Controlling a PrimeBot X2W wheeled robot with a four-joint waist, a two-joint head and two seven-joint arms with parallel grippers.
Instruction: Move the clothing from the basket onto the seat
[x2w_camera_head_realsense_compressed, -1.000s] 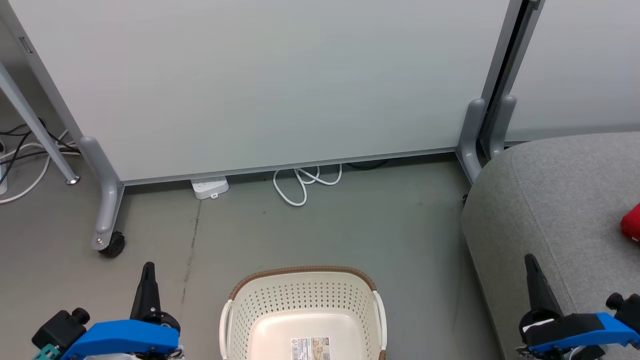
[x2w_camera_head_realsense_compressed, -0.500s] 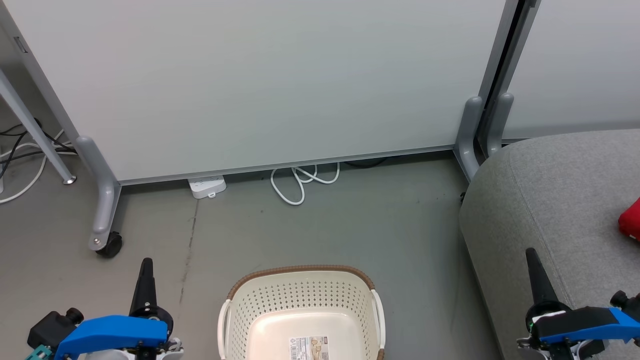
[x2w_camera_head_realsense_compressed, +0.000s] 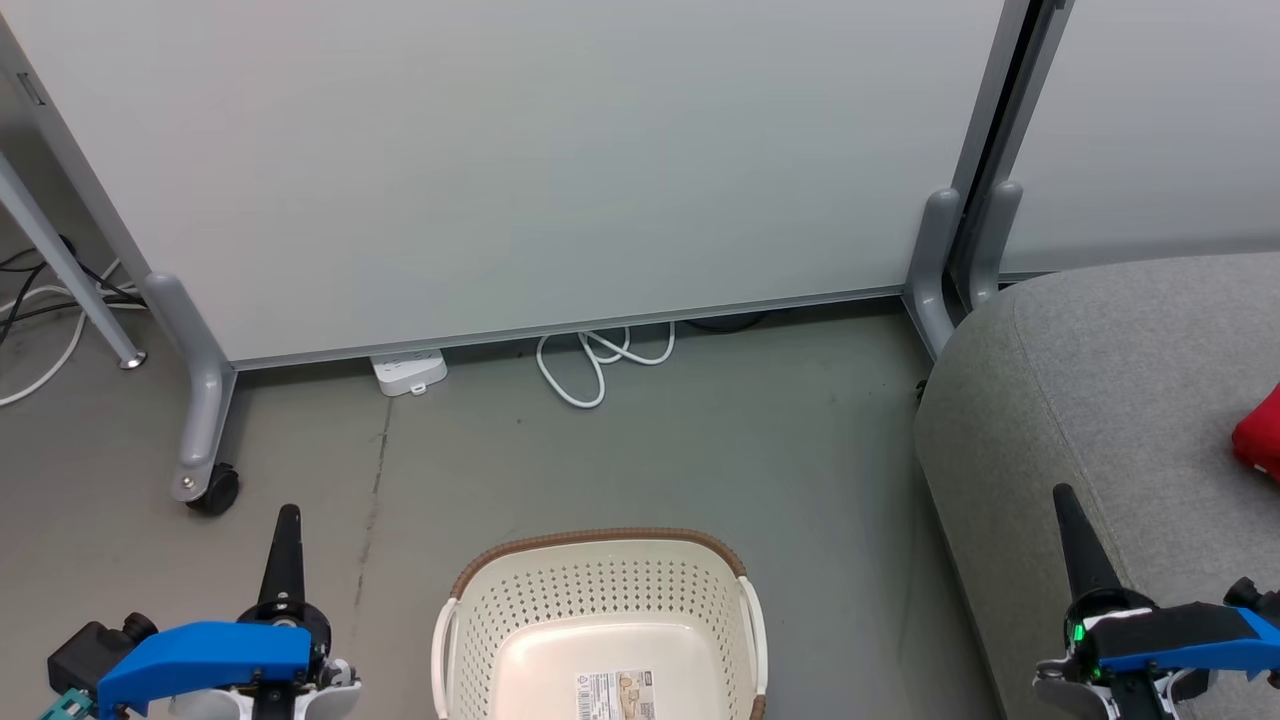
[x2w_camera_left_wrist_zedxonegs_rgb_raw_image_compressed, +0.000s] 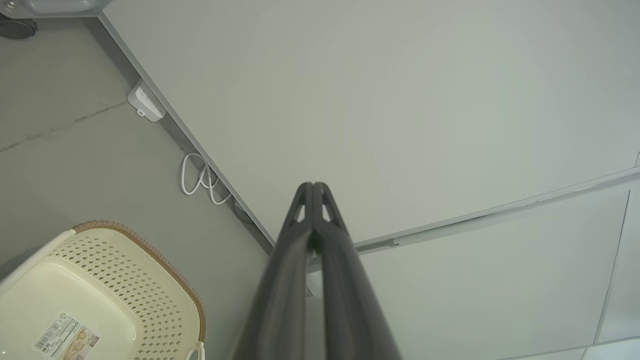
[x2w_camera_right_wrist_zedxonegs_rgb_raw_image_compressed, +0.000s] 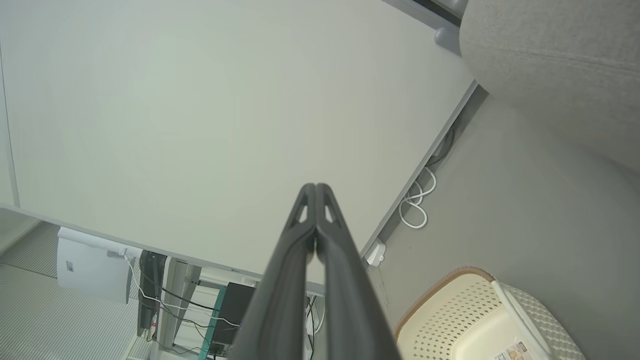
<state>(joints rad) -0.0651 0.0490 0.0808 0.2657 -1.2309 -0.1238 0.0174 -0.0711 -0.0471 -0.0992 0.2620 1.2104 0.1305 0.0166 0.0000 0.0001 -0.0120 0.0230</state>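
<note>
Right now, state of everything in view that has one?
basket, upright on the floor, visible part empty
clothing, red piece lying on the seat, cut off by the frame edge
left gripper, fingers shut, holding nothing
right gripper, fingers shut, holding nothing

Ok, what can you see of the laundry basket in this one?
The basket is cream perforated plastic, rounded-rectangular, with a brown woven-look rim and white side handles. It stands upright on the grey floor, apart from the seat to its right. Its visible inside holds nothing but a paper label on the bottom. Its near end is cut off.
</note>
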